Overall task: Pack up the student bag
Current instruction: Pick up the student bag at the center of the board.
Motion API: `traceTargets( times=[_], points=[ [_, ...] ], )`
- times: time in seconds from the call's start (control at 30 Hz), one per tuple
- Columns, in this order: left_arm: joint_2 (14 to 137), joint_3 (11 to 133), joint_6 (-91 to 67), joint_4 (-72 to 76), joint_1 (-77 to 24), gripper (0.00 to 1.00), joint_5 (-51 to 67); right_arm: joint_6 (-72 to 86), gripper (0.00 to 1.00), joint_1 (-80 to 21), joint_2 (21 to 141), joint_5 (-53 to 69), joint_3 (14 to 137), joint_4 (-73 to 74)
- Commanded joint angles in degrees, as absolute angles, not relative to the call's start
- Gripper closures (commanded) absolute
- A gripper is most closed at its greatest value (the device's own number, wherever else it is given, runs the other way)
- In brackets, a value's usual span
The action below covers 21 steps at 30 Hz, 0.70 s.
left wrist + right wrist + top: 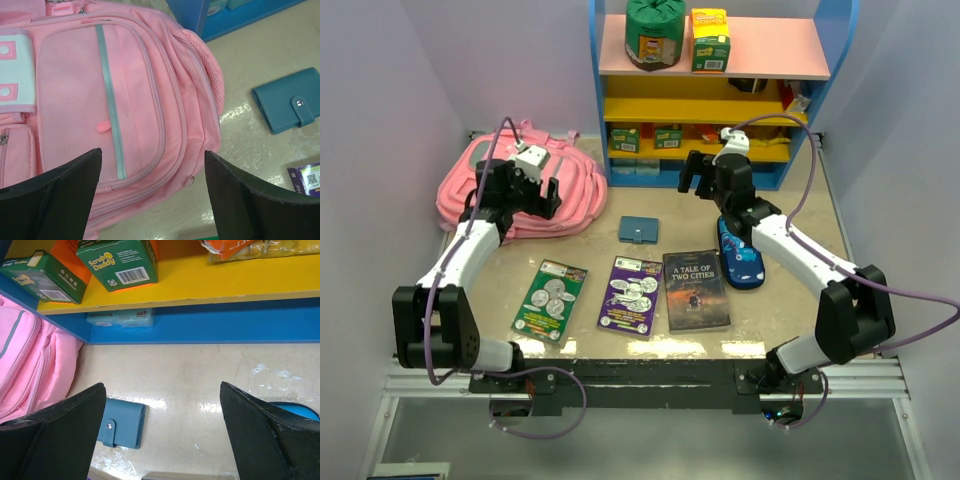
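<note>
The student bag (510,200), a soft pink backpack with a pale grey stripe, lies flat at the back left of the table. My left gripper (520,198) hovers open over its front pocket. In the left wrist view the bag (130,100) fills the space between and beyond the open gripper (152,152), with nothing held. My right gripper (710,185) hangs open in front of the shelf, above bare table. The right wrist view has the bag's edge (30,365) at the left, beyond that open gripper (162,385).
A teal wallet (638,229) lies mid-table. Near the front lie a green booklet (550,300), a purple booklet (630,293) and a dark book (695,290). A dark-blue pencil case (740,255) sits under the right arm. A blue-and-yellow shelf (720,100) with boxes stands behind.
</note>
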<state>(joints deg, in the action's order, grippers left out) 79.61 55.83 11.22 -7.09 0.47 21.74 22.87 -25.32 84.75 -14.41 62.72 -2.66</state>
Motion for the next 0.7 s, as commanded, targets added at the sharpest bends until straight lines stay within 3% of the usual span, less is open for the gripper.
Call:
traceTargets(
  times=[0.0,0.4,0.67],
  points=[
    [83.14,58.01,13.79,-2.99,-3.24,0.13,15.5,22.06,0.01,-26.1,83.85,-14.42,65.04,-3.52],
    [93.51,59.5,18.02,7.02,-8.35,0.22,-3.41,20.83,0.01,-26.89,78.67,-11.34,58.98,-5.89],
    [98.26,59.42,21.27,6.5,-10.72,0.32,-3.25,20.74,0.01,-26.81,76.91,-10.81,58.53,-5.28]
  ],
)
